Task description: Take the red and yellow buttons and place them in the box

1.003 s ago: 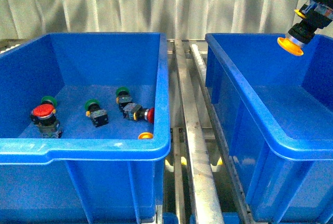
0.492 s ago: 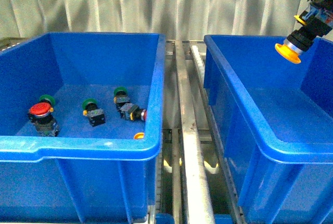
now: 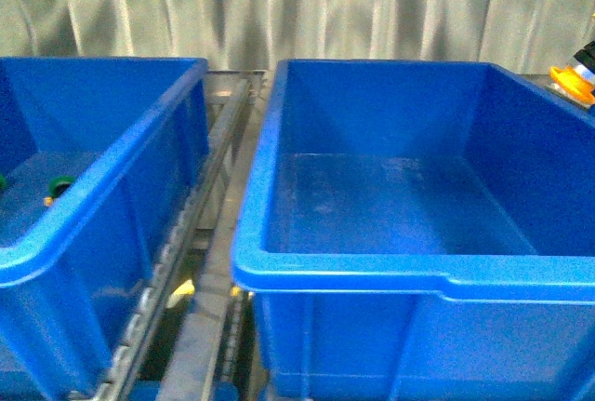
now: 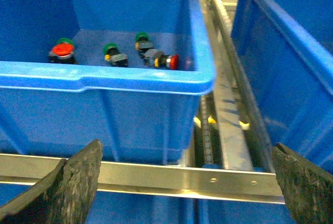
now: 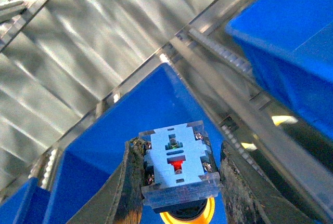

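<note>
My right gripper point(image 5: 179, 182) is shut on the yellow button point(image 5: 177, 169), whose block body sits between the pads with the yellow cap below. In the front view only its yellow cap point(image 3: 572, 82) shows at the far right edge, above the right rim of the empty blue box point(image 3: 372, 266). My left gripper point(image 4: 184, 180) is open and empty, low in front of the other blue bin point(image 4: 114, 81). In that bin lie two red buttons point(image 4: 62, 52) point(image 4: 167, 60) and green-capped switches point(image 4: 112, 55). In the front view this bin point(image 3: 102, 206) shows only a green cap point(image 3: 60, 184).
A metal roller rail point(image 3: 200, 261) runs between the two bins; it also shows in the left wrist view point(image 4: 229, 104). A metal crossbar point(image 4: 182, 174) lies just beyond my left fingers. A pale, folded curtain hangs behind the bins.
The front view has swung to the right: the empty box now fills the middle and the bin of buttons has slid to the left edge. The held yellow button sits at the far right edge.
</note>
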